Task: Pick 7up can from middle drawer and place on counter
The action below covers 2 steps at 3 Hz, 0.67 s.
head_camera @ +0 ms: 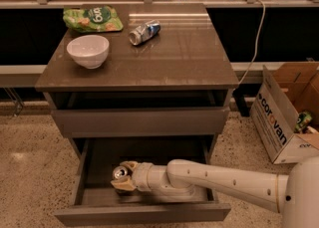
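One 7up can stands upright in the middle drawer, lower left of frame, at the tip of the hand. Whether the hand grasps it cannot be told. The bench lies directly above.

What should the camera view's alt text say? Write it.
A white robot arm reaches into the open grey-brown middle drawer, its hand at a silver-topped soda can. On the glossy brown counter sit a white bowl, green snack bag and tipped-over blue-and-silver can.
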Motion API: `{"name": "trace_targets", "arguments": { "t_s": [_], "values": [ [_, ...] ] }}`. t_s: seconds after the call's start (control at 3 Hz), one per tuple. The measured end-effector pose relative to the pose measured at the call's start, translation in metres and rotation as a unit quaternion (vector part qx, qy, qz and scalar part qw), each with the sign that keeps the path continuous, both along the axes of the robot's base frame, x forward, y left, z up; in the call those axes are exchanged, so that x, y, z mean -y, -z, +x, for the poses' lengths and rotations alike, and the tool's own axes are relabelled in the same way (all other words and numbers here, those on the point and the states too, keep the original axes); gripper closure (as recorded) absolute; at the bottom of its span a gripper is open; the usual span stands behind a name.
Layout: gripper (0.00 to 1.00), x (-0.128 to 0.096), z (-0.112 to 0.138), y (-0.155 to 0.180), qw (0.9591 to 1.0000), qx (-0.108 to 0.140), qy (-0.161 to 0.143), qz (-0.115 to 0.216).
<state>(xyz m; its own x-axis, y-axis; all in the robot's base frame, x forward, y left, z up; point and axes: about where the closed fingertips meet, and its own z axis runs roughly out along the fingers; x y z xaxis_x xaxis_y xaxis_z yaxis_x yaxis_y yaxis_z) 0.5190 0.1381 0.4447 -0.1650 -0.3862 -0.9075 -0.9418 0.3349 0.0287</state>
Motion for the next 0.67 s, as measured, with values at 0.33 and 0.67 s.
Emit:
{"name": "trace_targets", "arguments": {
  "t_s": [0.33,0.67],
  "values": [
    [0.99,-0.001,-0.007,-0.05,0.9991,0.025,-0.015,0.029],
    [1.0,0.002,-0.024,-0.138,0.9964,0.047,-0.052,0.046]
  ]
}}
